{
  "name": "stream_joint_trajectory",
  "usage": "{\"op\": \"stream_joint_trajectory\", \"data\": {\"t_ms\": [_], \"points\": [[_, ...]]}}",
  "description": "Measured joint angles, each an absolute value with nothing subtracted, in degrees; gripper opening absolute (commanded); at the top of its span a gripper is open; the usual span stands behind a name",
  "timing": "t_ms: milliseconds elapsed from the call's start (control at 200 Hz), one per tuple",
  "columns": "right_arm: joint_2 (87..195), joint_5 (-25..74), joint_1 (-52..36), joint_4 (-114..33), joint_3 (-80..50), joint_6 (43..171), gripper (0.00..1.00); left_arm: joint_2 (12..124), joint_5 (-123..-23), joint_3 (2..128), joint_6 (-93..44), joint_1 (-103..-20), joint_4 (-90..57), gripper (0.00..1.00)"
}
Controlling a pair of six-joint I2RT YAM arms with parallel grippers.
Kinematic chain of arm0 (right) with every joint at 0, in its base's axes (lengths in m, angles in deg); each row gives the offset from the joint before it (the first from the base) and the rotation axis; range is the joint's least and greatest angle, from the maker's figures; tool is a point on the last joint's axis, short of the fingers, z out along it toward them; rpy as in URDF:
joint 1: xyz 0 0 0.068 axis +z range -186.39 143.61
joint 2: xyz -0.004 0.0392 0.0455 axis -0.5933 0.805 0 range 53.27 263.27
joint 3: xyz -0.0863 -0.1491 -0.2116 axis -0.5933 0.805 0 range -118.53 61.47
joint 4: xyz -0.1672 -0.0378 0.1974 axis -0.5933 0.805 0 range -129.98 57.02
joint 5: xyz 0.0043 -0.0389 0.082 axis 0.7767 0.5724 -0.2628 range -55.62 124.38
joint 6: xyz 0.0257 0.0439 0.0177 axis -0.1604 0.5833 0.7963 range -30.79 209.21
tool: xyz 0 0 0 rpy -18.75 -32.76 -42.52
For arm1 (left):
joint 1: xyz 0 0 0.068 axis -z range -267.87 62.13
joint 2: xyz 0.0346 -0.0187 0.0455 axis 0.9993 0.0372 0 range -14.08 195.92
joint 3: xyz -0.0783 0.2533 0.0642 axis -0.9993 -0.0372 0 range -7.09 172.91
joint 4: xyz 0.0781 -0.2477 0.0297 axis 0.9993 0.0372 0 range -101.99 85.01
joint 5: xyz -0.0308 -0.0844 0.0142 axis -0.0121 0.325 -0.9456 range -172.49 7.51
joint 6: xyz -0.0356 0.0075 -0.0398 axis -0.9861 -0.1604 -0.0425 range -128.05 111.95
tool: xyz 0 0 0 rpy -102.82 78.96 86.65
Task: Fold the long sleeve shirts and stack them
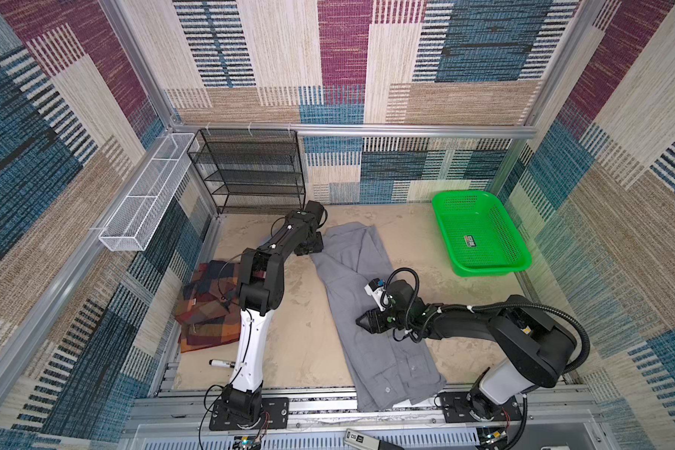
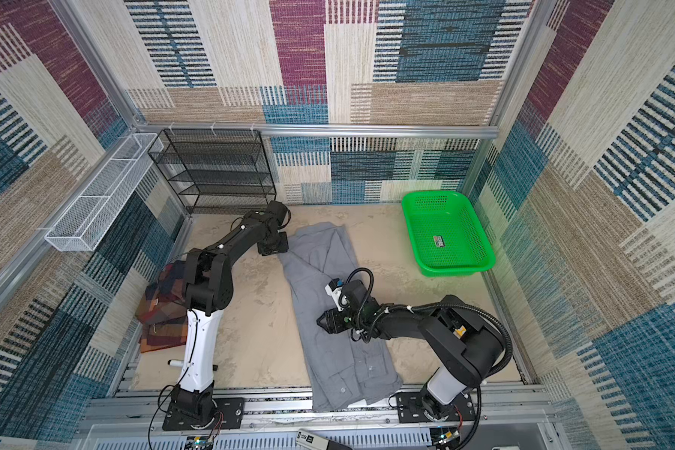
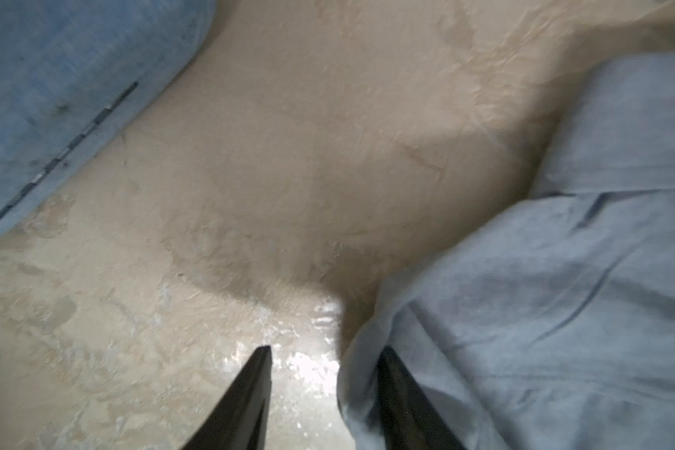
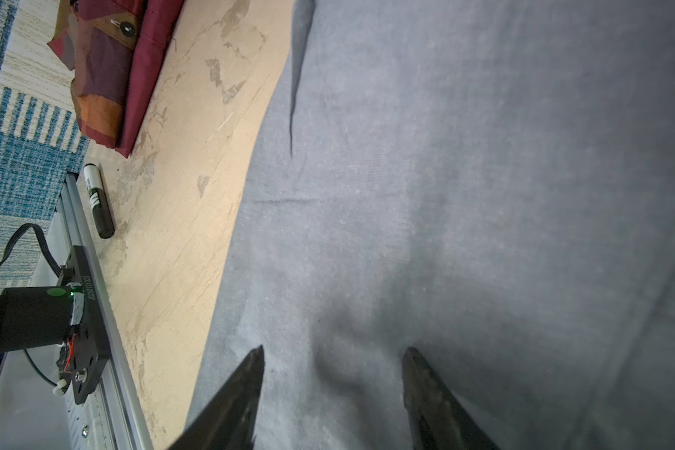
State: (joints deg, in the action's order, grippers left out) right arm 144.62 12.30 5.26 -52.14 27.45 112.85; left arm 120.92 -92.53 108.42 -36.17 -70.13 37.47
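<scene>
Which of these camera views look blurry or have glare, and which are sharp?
Left wrist view: motion-blurred throughout, white glare on the tabletop beside the grey shirt. Right wrist view: fairly sharp, the marker clearly outlined. In both top views: sharp and evenly lit.

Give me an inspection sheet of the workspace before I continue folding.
Surface: tan table, scuffed, patchy.
Job's things: grey shirt lying lengthwise, near end hanging over the front rail; plaid shirt bundled at the left edge.
Clutter: marker beside the left arm's base; green basket far right.
End effectors: left end effector open, straddling the grey shirt's far edge; right end effector open over its middle.
Cables: black cable loop at the right wrist, above the shirt.
Surroundings: black mesh rack, white wire basket, patterned walls.
</scene>
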Motion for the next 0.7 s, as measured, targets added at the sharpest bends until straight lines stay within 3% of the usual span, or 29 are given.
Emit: {"op": "stream_joint_trajectory", "data": {"t_ms": [225, 280, 701], "points": [[145.6, 10.9, 5.2, -54.3, 27.9, 112.5, 0.59, 125.0, -90.9, 115.8, -35.9, -70.3, 38.3, 0.11], [145.9, 10.6, 5.2, -55.4, 28.3, 112.5, 0.59, 126.6, -89.5, 119.3, -35.9, -70.3, 39.1, 0.00], [147.5, 8.6, 5.4, -64.3, 31.7, 113.9, 0.58, 133.8, -87.6, 140.0, -37.0, -70.2, 51.2, 0.01]]}}
